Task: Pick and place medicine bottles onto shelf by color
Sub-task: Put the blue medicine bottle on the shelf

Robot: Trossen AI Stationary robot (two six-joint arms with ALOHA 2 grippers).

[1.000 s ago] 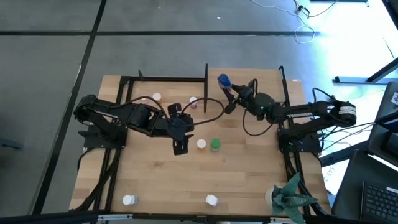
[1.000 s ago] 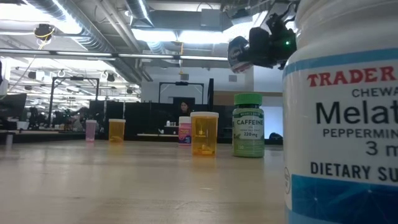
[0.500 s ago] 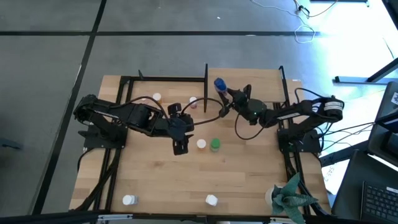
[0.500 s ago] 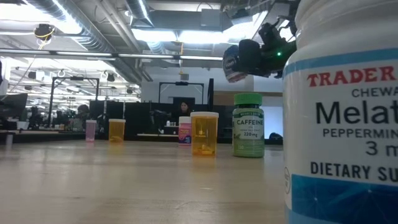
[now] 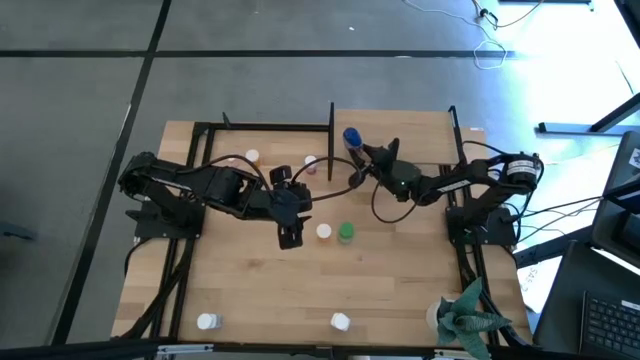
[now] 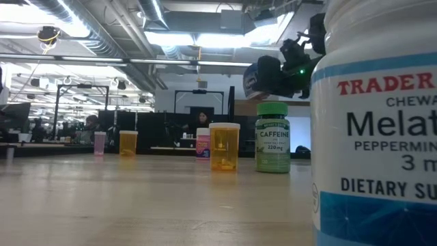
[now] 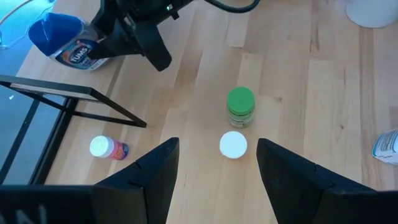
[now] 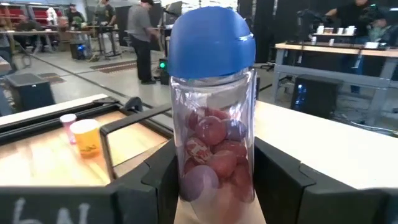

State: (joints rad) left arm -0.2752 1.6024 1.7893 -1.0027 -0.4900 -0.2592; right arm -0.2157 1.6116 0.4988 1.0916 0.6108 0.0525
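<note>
Wood table, shelf at its far edge. Right gripper clamps the blue-capped bottle above the shelf; lower it upright, then release. Left gripper waits mid-table, fingers apart.

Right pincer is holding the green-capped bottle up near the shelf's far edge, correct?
Not quite. The right pincer holds the blue-capped bottle, as the right wrist view shows. The green-capped bottle stands on the table in the high view, untouched.
</note>
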